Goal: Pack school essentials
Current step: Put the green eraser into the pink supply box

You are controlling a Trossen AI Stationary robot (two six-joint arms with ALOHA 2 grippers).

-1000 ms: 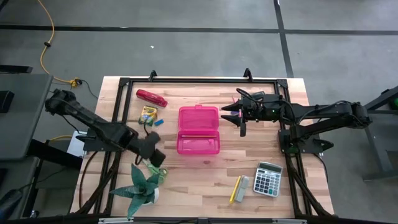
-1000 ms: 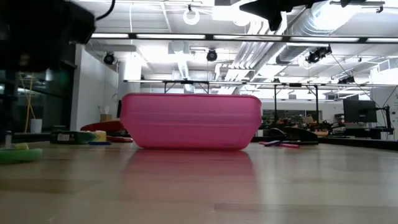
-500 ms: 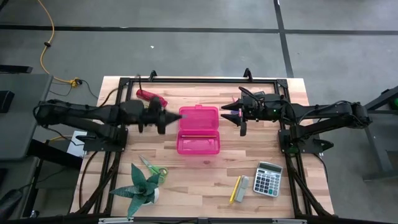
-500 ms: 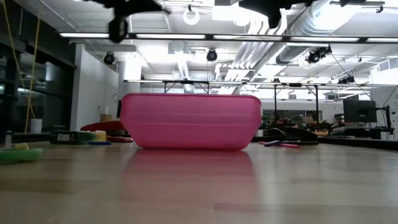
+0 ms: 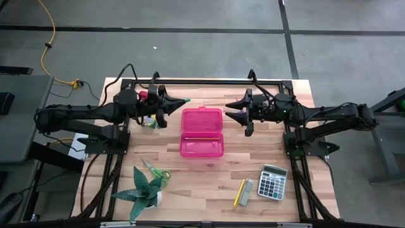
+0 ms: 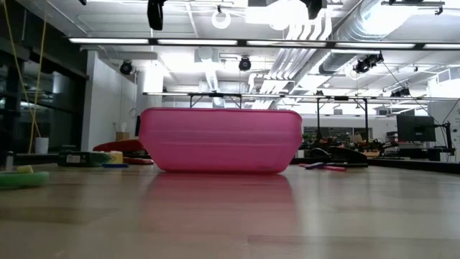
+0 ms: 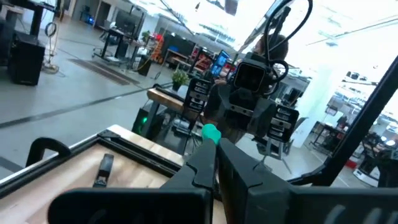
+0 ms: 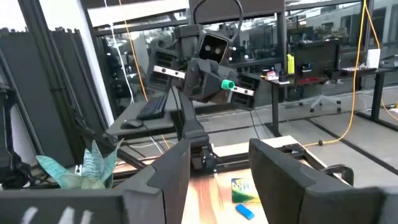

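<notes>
No writing is readable on the crayon box [image 8: 242, 190] or calculator [image 5: 273, 182]. The left gripper [image 5: 179, 101] is clenched on a green-tipped marker [image 7: 211, 133], body hidden; the right gripper [image 5: 233, 113] is released, holding nothing.

Open case [image 5: 202, 132] at table [image 5: 266, 142] centre. Plant [image 5: 143, 190] and scissors [image 5: 155, 170] near left front corner. Calculator [image 5: 273, 181] front right, pencil [image 5: 239, 192] and block [image 5: 247, 191] just beside it.
</notes>
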